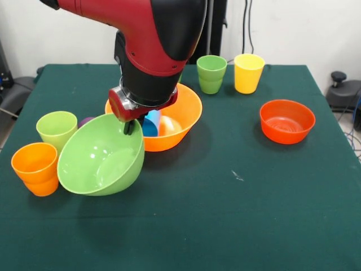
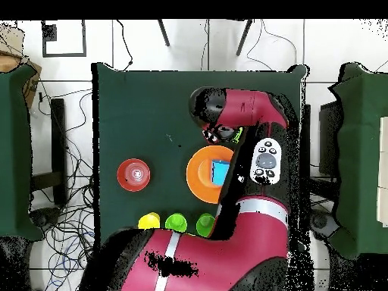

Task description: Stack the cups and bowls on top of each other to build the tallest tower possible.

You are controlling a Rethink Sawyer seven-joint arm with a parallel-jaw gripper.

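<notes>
In the front view my gripper (image 1: 130,127) is shut on the far rim of the large lime-green bowl (image 1: 98,158). The bowl hangs tilted, its opening turned toward the camera, low over the table at the left. Right behind it stands the large orange bowl (image 1: 183,116) with a blue cup (image 1: 149,126) inside; the overhead view shows them too (image 2: 198,176). A lime cup (image 1: 56,129), an orange cup (image 1: 35,167) and a sliver of a purple cup (image 1: 86,121) stand left of the lime bowl. In the overhead view the arm hides the gripper and the lime bowl.
A darker green cup (image 1: 211,73) and a yellow cup (image 1: 248,72) stand at the table's far side. The small red-orange bowl (image 1: 286,121) sits alone at the right in the front view, at the left in the overhead view (image 2: 133,174). Dark green cloth covers the table (image 1: 225,214).
</notes>
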